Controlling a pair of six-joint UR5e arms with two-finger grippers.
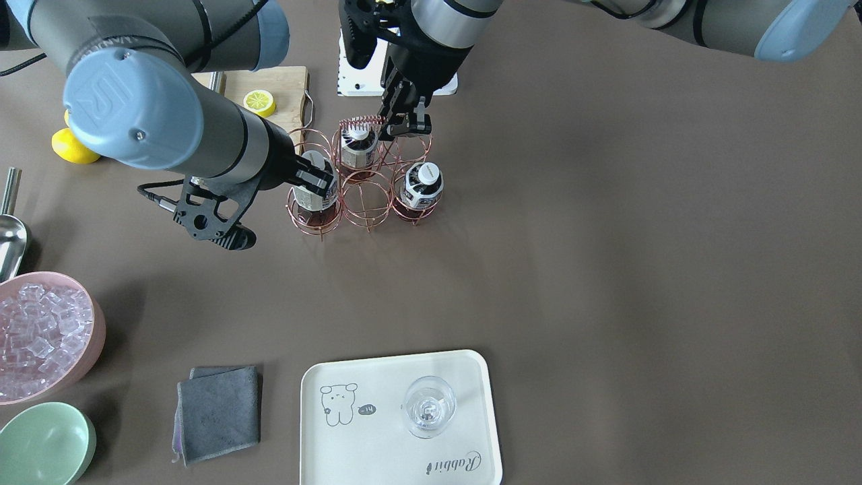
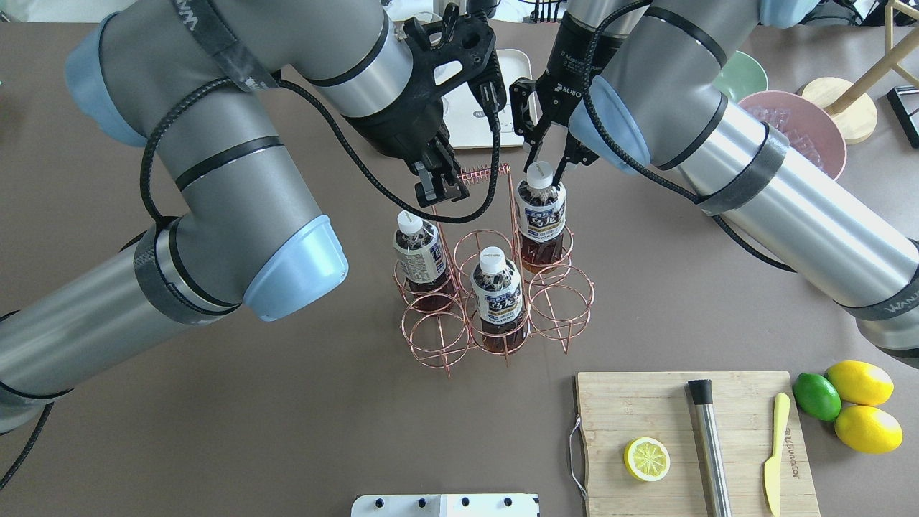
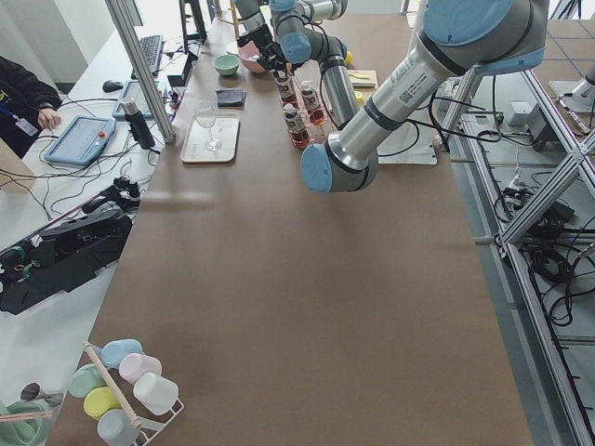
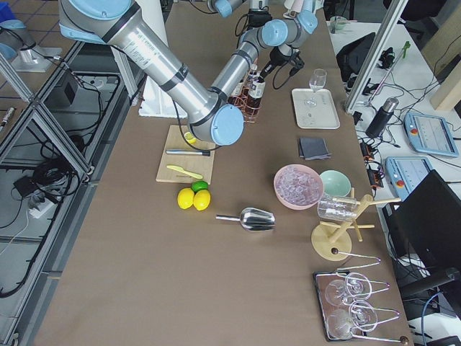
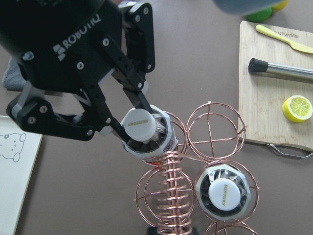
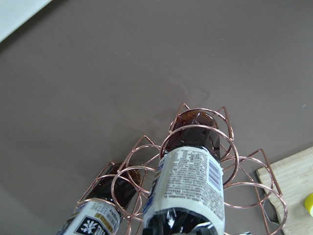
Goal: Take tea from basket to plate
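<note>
The copper wire basket (image 2: 567,301) stands mid-table with three tea bottles (image 2: 497,287) upright in its rings. My right gripper (image 2: 547,164) is shut on the neck of the far-right tea bottle (image 2: 540,208), just under its white cap (image 5: 138,124). The bottle's base is still inside its ring (image 6: 195,122). My left gripper (image 2: 439,188) is shut on one end of the basket's twisted handle (image 2: 477,174). The cream plate (image 1: 377,377) with the cartoon animal lies at the operators' edge, far from both grippers.
A wine glass (image 1: 429,406) stands on the plate. A grey cloth (image 1: 219,411), a pink bowl of ice (image 1: 40,337), a mint bowl (image 1: 40,444) and a metal scoop (image 1: 10,236) lie beside it. A cutting board (image 2: 689,438) holds a lemon half, muddler and knife.
</note>
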